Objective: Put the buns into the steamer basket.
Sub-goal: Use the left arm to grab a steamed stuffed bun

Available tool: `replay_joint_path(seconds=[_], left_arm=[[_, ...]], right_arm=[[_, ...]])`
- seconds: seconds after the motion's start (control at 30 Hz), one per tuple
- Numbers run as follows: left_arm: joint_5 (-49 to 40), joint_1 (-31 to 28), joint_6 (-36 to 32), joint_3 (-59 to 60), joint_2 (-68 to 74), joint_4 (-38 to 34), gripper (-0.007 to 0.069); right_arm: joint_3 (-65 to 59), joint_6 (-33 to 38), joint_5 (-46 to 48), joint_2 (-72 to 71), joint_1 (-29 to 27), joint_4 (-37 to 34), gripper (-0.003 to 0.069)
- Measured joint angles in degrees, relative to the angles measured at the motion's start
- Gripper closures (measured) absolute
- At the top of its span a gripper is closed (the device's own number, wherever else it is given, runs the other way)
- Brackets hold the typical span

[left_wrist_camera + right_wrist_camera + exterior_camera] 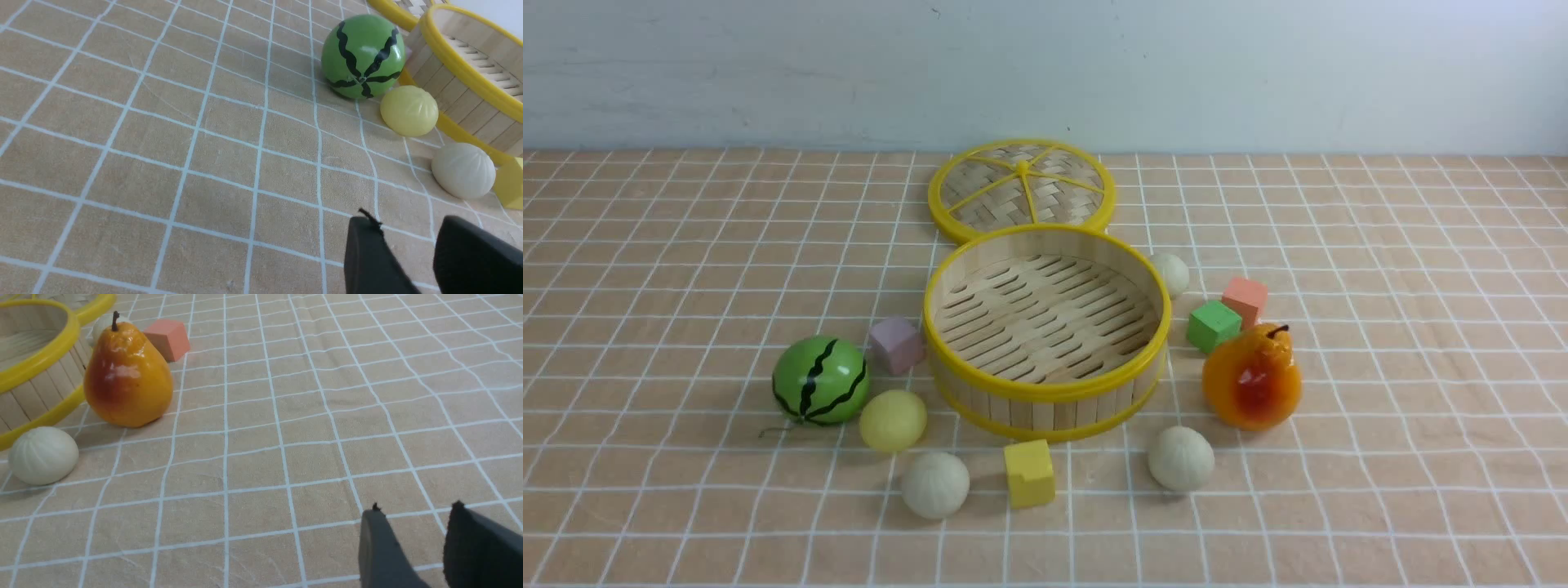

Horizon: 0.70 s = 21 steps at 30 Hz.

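The steamer basket (pixel 1045 384) stands empty in the middle of the table. Round it lie the buns: a pale yellow one (pixel 893 420) at its front left, an off-white one (pixel 935 485) in front of that, another off-white one (pixel 1181 458) at the front right, and one (pixel 1172 272) half hidden behind the basket's right wall. Neither arm shows in the front view. My left gripper (pixel 408 222) is open over bare cloth, short of the off-white bun (pixel 463 170) and yellow bun (pixel 409 110). My right gripper (pixel 414 508) is open, far from the bun (pixel 43 455) by the basket (pixel 36 359).
The woven lid (pixel 1022 189) lies flat behind the basket. A green watermelon ball (pixel 820 380) and a pink block (pixel 896 345) sit to its left, a yellow block (pixel 1029 474) in front, an orange pear (pixel 1251 376), green block (pixel 1213 325) and salmon block (pixel 1245 300) to its right.
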State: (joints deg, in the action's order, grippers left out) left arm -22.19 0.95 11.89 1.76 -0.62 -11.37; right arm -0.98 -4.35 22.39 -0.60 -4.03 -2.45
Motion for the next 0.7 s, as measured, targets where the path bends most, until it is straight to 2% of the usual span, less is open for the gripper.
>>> replay_joint_path(seconds=[0.53,0.7], left_arm=[[0.0,0.0,0.0,0.0,0.0,0.0,0.0386],[2.54,0.0,-0.44,0.0,0.0,1.12,0.0386]], right_arm=[[0.0,0.0,0.0,0.0,0.0,0.0,0.0418],[0.0,0.0,0.0,0.0,0.0,0.0,0.0418]])
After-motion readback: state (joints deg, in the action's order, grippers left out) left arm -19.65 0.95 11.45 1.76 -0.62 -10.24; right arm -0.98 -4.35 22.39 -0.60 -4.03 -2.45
